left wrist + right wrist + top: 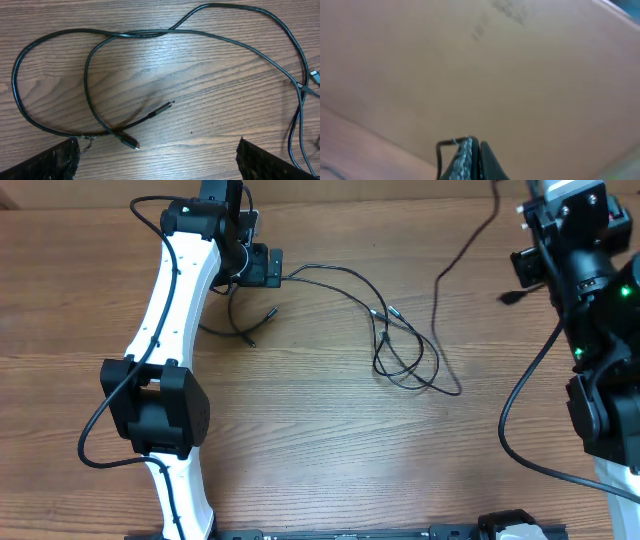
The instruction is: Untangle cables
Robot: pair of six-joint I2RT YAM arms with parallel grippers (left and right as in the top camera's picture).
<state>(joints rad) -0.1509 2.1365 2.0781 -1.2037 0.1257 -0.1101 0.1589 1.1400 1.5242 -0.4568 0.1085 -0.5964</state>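
The thin, flexible black cables (400, 345) are lying mostly on the brown wood-grain table (320, 450). They are trailing from beside the left arm's wrist toward the table's middle, where several strands are crossing in a small cluster of overlapping loops. The white-and-black left arm (175, 300) is reaching across the left side of the table. Its left gripper (157, 160) is hovering over the left-hand end of the cables with its jaws standing wide apart and holding nothing. Only the two dark, rough-textured fingertips (52, 161) are showing, at the lower corners of the wrist view. Between them two cords are sweeping round in big open curves that are crossing each other near the top. Two small connectors are resting on the wood near one another without touching: a slim straight plug end (165, 107) pointing up and right, and a blunter plug end (131, 143) with a pale tip. More strands are running down the right edge of that view. The black right arm (585, 270) is sitting at the far right edge of the table, well apart from the looped cluster. The right gripper (470, 152) is showing its jaws pressed together. Its wrist view is badly blurred, but a thin black cable is caught between them, and behind it only a soft tan surface is showing.
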